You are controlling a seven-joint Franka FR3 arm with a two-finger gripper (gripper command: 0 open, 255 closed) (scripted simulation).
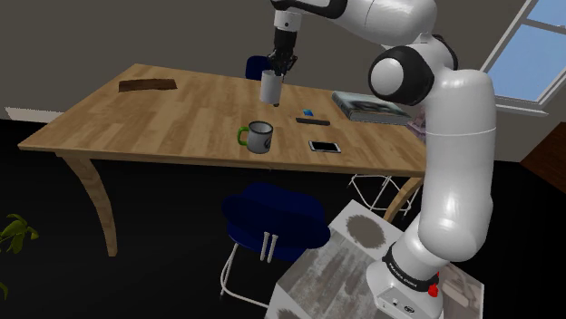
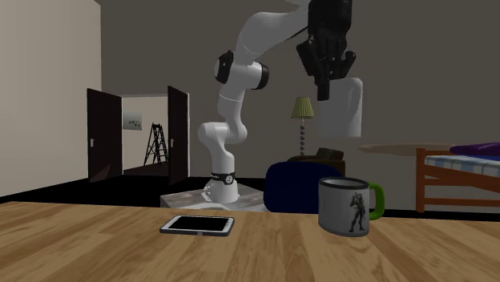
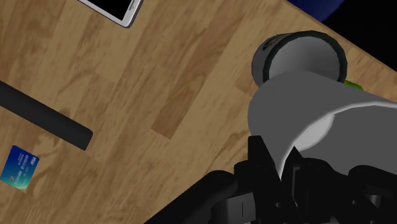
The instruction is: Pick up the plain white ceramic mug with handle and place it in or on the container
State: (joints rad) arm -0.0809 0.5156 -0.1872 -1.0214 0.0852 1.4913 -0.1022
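The gripper (image 1: pixel 282 67) sits at the upper middle of the shoulder view with its fingers drawn narrow, clamped on the rim wall of the white mug (image 1: pixel 270 87). The mug hangs upright below the fingers, clear of the wooden table (image 1: pixel 136 111). In the second exterior view the gripper (image 2: pixel 324 74) is at the upper right of the frame. The white mug (image 2: pixel 341 108) hangs from it in mid-air, with one black finger overlapping the upper left part of its side.

In the wrist view the black fingers (image 3: pixel 264 159) close on the near edge of the white mug (image 3: pixel 305 105). The mug's pale inside shows just by them. How the far finger sits is hard to tell, because it merges with the dark hand.

The white mug's handle cannot be made out in any view. It also covers part of the grey mug (image 3: pixel 299 56) that stands on the table beyond it, where only a sliver of green handle peeks out.

In the shoulder view the grey mug (image 1: pixel 260 137) stands at centre frame, below the held mug, and a smartphone (image 1: pixel 324 146) lies to its right. A dark bar (image 3: pixel 44 116) and a blue card (image 3: pixel 18 168) lie on the wood, well apart from the mugs. The smartphone (image 3: pixel 114 9) is cut off by the frame edge.
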